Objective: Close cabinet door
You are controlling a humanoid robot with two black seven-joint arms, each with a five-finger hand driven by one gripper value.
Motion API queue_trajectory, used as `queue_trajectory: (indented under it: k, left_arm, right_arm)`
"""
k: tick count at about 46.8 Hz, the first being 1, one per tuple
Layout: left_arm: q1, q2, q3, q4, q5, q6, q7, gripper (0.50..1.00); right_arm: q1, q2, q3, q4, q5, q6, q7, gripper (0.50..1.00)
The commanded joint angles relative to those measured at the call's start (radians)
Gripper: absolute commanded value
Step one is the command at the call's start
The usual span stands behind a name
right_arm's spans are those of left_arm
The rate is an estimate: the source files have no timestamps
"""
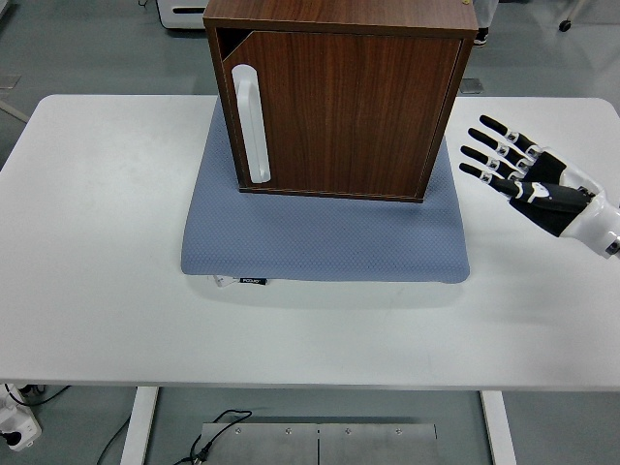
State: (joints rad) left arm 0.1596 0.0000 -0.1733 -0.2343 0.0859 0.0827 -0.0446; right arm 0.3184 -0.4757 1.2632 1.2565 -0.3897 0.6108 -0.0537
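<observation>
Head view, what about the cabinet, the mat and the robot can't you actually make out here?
- Cabinet: the inside is hidden behind the door; its back and far sides face away from the head view.
- Door gap: whether it sits fully flush is unclear; a dark strip shows at top left.
- Mat: the label print is too small to read.
- Right hand: the arm is cut off by the right edge.
- Left arm: out of frame.
</observation>
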Motion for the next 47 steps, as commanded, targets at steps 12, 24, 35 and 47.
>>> queue_trajectory:
  k: [12,24,35,47]
  left_arm:
    - [0.0,0.0,0.0,0.001,0.0,0.0,0.0,1.0]
    - [0.0,0.0,0.0,0.0,0.0,0.0,0.0,1.0]
    - [0.0,0.0,0.0,0.001,0.0,0.0,0.0,1.0]
    - [0.0,0.0,0.0,0.0,0.0,0.0,0.0,1.0]
  right_arm:
    - [-0.024,0.065,0.136,-0.1,0.04,0.0,0.011,1.0]
    - [-0.015,0.207,0.232,-0.216,0.04,-0.017,0.017,1.0]
    - [0.068,0.312,0.28,-0.356,0.04,-0.082,0.086,1.0]
    - [0.084,0.379,0.318,-0.387,0.04,-0.115,0.118,1.0]
